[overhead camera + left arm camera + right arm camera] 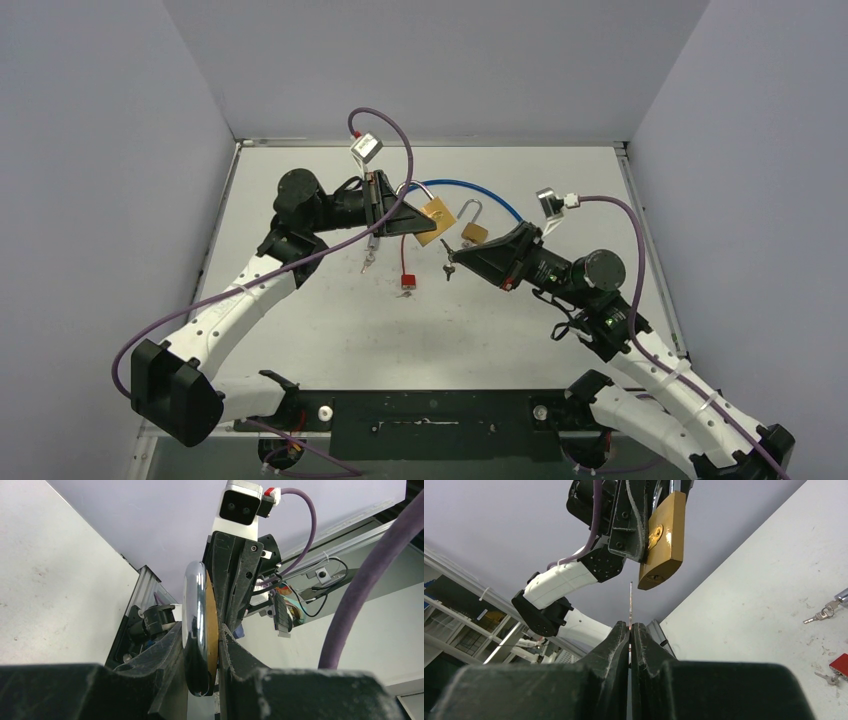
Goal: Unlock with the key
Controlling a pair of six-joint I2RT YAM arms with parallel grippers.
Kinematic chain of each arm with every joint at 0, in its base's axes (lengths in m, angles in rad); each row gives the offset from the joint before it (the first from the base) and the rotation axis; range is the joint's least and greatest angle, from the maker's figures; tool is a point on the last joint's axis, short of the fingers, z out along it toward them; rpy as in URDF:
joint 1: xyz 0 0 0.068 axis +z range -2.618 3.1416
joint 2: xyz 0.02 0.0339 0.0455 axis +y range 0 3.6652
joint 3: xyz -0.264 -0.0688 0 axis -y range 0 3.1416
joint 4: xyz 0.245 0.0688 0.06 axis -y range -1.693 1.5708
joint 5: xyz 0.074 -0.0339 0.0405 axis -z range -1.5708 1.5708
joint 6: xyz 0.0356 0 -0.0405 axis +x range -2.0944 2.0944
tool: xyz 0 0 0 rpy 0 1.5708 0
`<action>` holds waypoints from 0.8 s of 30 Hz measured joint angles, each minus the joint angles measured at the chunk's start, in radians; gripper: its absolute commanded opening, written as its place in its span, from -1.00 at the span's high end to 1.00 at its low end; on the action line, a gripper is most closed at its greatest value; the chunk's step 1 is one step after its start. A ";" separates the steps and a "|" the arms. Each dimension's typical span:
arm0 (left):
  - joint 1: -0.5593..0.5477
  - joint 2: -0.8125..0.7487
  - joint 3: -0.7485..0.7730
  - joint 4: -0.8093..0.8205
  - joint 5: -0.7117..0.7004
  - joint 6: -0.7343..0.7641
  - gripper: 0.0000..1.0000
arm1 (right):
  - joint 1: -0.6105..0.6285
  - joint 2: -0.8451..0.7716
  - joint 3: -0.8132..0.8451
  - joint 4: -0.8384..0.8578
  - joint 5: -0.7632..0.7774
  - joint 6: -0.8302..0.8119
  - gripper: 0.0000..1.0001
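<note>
Right claw pinches the key tight, blade aimed at the padlock that the left claw clamps aloft. Likely aligning: the tip sits beside the keyhole and must shift across before entering.

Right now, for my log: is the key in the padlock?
Out: the key in the right claw ends short of the padlock.

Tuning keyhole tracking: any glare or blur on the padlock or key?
Left wrist: padlock edge-on, glare streak down its silver edge. Right wrist: padlock sharp, small highlights; key edge-on, a thin sliver. Top external: even light, soft shadows, both tiny.
</note>
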 measured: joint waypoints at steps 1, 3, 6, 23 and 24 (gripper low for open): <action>0.000 0.000 0.000 -0.001 0.000 0.002 1.00 | 0.000 -0.002 0.000 0.001 0.000 0.000 1.00; 0.000 0.000 0.000 -0.002 0.000 0.002 1.00 | 0.000 -0.003 0.000 0.002 -0.001 0.000 1.00; 0.000 0.000 0.000 -0.002 0.000 0.002 1.00 | 0.000 0.000 0.000 0.001 -0.001 0.000 1.00; 0.000 0.000 -0.003 0.009 0.001 -0.019 1.00 | 0.000 0.019 0.000 -0.002 0.024 0.000 1.00; 0.000 0.000 -0.003 0.009 0.001 -0.019 1.00 | 0.000 0.019 0.000 -0.002 0.026 0.000 1.00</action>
